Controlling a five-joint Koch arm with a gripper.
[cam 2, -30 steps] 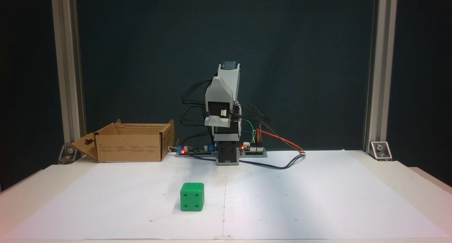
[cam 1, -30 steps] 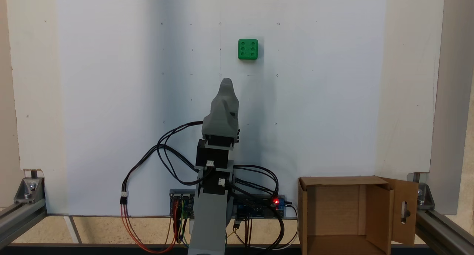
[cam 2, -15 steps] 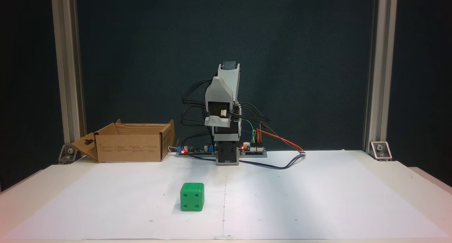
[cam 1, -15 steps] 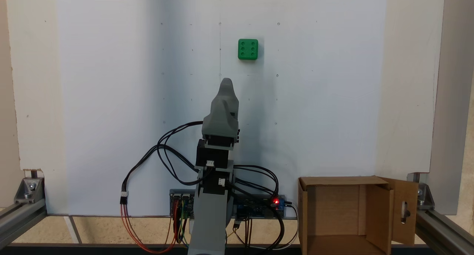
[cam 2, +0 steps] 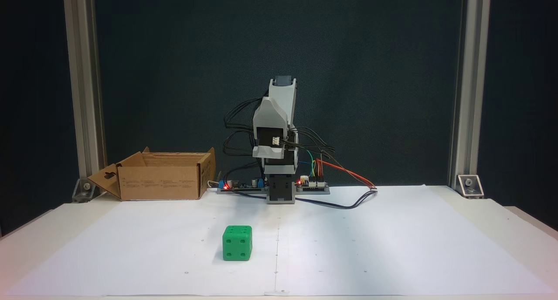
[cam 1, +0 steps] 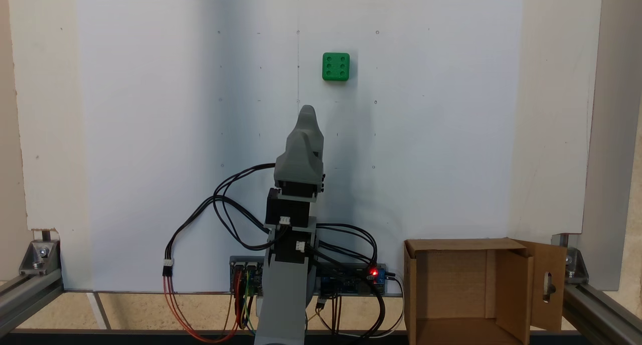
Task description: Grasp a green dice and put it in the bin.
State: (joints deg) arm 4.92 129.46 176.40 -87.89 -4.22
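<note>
The green dice [cam 1: 336, 66] sat alone on the white paper sheet [cam 1: 150, 134] that covered most of the tabletop [cam 2: 523, 230], well away from the arm's base and toward the edge of the tabletop farthest from it. In a fixed view from above, its six-pip face pointed up; in a fixed view from the front, the green dice [cam 2: 237, 243] showed a four-pip face toward the camera and stood just to the left of the thin centre line drawn on the paper.

The arm [cam 1: 296, 194] was folded up over its base, with the fingers [cam 1: 306, 115] held above the paper, well short of the dice and touching nothing. The two jaws lay in line with each other for both cameras, so whether they were wide or narrow could not be told.

The bin [cam 1: 466, 290], a brown cardboard box with its flaps open, stood at the corner of the tabletop beside the arm's base, to the right from above and, for the bin [cam 2: 161, 182] seen from the front, to the left. Black, red and coloured wires [cam 1: 225, 224] looped round the base and the circuit boards [cam 2: 311, 184], where small red lights glowed.
</note>
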